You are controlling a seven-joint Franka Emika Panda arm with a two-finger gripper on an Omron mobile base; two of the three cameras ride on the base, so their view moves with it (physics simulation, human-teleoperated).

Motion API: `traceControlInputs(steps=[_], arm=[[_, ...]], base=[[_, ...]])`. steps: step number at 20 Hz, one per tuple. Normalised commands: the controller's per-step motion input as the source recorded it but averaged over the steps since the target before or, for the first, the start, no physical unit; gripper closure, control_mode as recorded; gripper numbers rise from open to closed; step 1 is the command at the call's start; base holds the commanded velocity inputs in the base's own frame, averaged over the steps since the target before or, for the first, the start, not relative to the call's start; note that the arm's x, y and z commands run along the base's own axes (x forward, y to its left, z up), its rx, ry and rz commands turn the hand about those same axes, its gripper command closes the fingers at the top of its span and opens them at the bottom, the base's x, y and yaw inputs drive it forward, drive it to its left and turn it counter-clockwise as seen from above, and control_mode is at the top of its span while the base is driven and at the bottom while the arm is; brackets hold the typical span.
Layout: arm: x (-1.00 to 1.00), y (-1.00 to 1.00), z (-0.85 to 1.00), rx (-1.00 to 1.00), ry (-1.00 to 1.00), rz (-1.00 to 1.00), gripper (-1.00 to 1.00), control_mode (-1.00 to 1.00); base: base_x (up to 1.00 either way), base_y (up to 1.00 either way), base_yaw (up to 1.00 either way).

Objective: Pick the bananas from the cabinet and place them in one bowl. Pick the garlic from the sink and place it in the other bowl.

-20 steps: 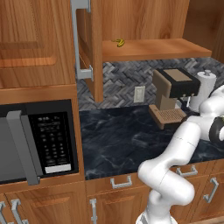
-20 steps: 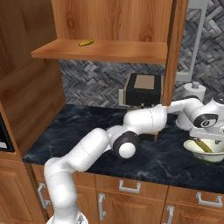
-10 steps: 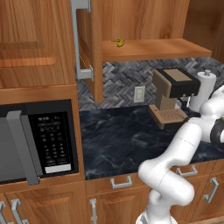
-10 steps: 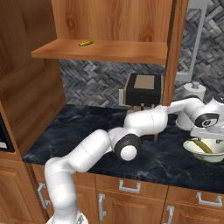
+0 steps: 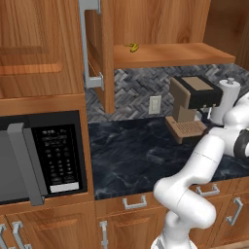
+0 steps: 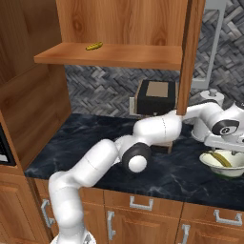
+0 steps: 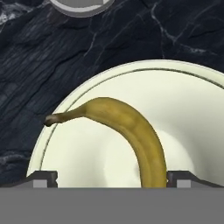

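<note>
I was at the first part of the job, the banana part. One banana [image 7: 131, 131] lay inside the cream bowl [image 7: 188, 92] right under me, curved, with its dark stem pointing off to one side. My gripper [image 7: 111, 177] hung just above it with my fingers [image 7: 43, 178] spread wide, one on each side, holding nothing. So I think that banana was let go and done.

The other banana [image 6: 94, 46] sat up on the wooden shelf of the cabinet [image 6: 119, 55], far from my hand. My guess is that it had to come next. I would have to lift up out of the bowl, swing back across and up, and slide in under the cabinet top without bumping the open door [image 5: 95, 53]. That banana was small, so I would need to line up my fingers well.

The garlic and the sink were not anywhere I could see.

The counter [image 5: 131, 155] was dark stone with pale streaks and looked flat. A coffee machine [image 5: 192, 99] stood at the back near the bowl, and a black microwave [image 5: 39, 155] sat off to the left.
</note>
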Motion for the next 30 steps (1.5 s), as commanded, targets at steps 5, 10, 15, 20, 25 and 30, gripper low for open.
traceControlInputs(steps=[5,10,15,20,25,30], arm=[[-0.27,0.53,-0.12,-0.07,-0.10,0.00,-1.00,-1.00],[-0.29,0.50,-0.09,-0.06,-0.18,0.00,-1.00,-1.00],[-0.26,0.58,-0.07,-0.08,-0.22,0.00,-1.00,-1.00],[-0.23,0.67,0.00,-0.08,-0.15,0.00,-1.00,-1.00],[-0.20,0.67,0.00,-0.08,-0.13,0.00,-1.00,-1.00],[-0.26,0.63,0.00,-0.07,-0.15,0.00,-1.00,-1.00]], base=[[0.00,0.00,0.00],[0.00,0.00,0.00],[0.00,0.00,0.00],[0.00,0.00,0.00],[0.00,0.00,0.00],[0.00,0.00,0.00]])
